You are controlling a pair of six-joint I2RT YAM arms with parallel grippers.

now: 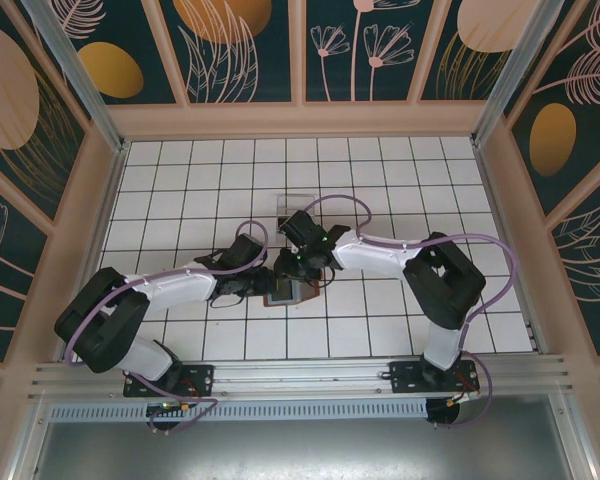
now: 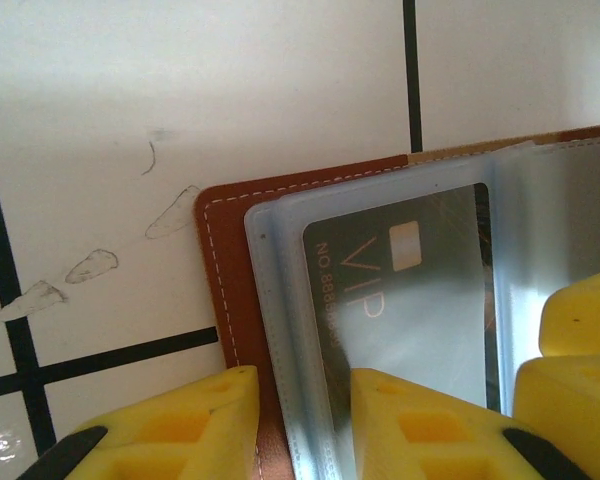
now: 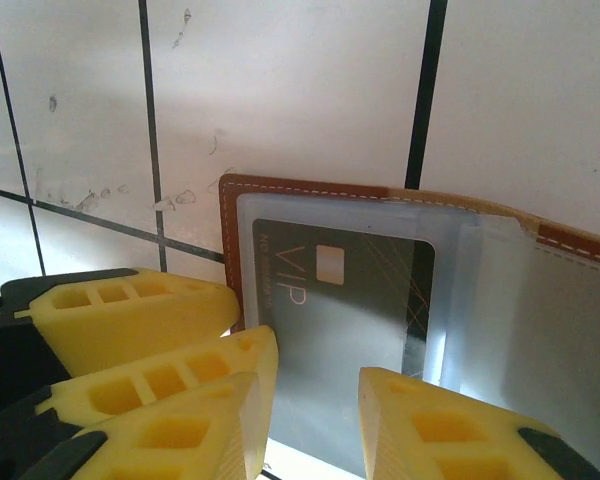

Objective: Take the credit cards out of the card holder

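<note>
Left fingers (image 2: 180, 430): narrow gap, straddling left edge of card holder (image 2: 225, 300); cannot tell if gripping. Card holder lies open flat mid-surface (image 1: 180, 180), nearer near edge, long axis left-right in wrist views. Credit card (image 2: 420, 300) inside clear sleeve, VIP print sideways. Right fingers (image 3: 450, 430): narrow gap over card; grip cannot tell. Clear tray (image 1: 298, 203) beyond, toward far edge.

I count one brown card holder (image 1: 285, 292), well away from every edge of the table (image 1: 180, 180). I can see one credit card (image 2: 420, 290) in it. One clear plastic tray (image 1: 298, 203) sits behind it. I have two grippers, my left gripper (image 2: 305, 378) and my right gripper (image 3: 312, 385). Each has two yellow fingers (image 2: 180, 425).
</note>
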